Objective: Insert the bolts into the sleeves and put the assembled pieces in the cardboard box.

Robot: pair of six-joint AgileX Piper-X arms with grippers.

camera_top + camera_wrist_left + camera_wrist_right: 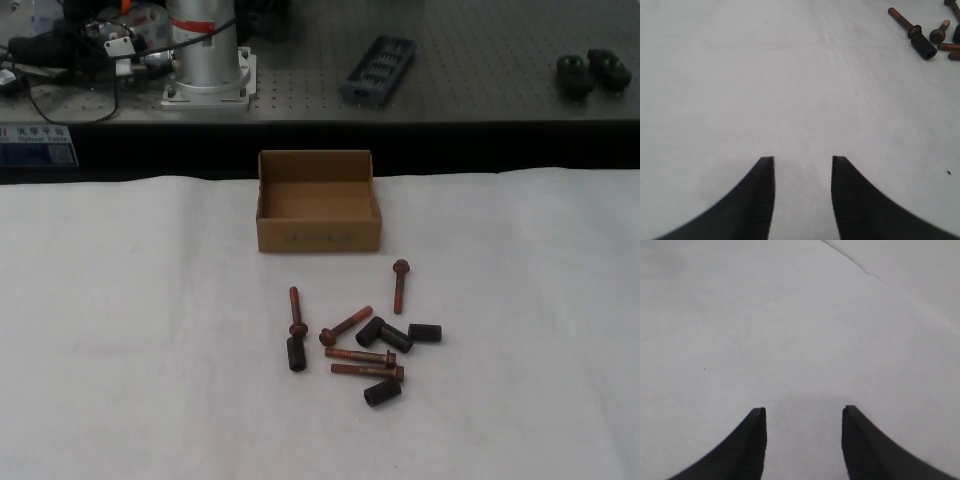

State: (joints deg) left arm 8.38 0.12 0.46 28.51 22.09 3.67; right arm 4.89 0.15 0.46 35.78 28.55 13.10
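Several reddish bolts (345,325) and black sleeves (381,391) lie scattered on the white cloth in front of the open cardboard box (318,238). One bolt (400,284) lies apart, nearer the box. A bolt (295,310) lies with its head against a sleeve (296,353); the left wrist view shows this bolt (904,21) and sleeve (924,48) far off. My left gripper (803,161) is open over bare cloth with nothing between its fingers. My right gripper (804,411) is also open above bare cloth.
Behind the white cloth (120,330) runs a dark perforated bench with a metal post base (207,60), a dark rack (378,66) and two black parts (594,72). Wide bare cloth lies left and right of the parts.
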